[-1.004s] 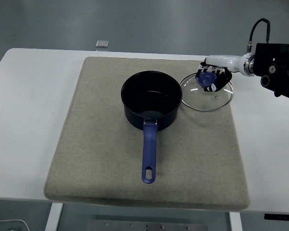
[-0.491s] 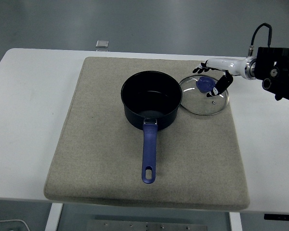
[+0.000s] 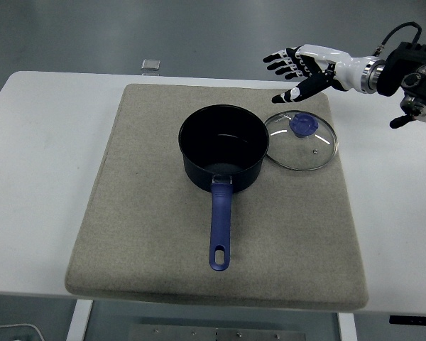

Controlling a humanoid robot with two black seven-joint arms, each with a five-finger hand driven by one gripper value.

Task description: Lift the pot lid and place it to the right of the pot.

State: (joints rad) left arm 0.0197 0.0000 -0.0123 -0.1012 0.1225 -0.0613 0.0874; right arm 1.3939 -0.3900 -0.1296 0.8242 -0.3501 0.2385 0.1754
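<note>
A dark blue pot (image 3: 224,148) with a long blue handle (image 3: 219,227) stands uncovered in the middle of the grey mat (image 3: 156,241). Its glass lid (image 3: 301,141) with a blue knob (image 3: 302,123) lies flat on the mat, just right of the pot and touching its rim. My right hand (image 3: 292,69) hovers above and behind the lid with its fingers spread, holding nothing. The left arm is out of view.
The mat covers most of the white table (image 3: 35,177). A small grey square object (image 3: 150,65) lies at the table's far edge. My right forearm (image 3: 405,71) comes in from the upper right.
My right hand has let go of the lid's knob, opened its fingers and risen up and back. The lid now rests flat on the mat beside the pot.
</note>
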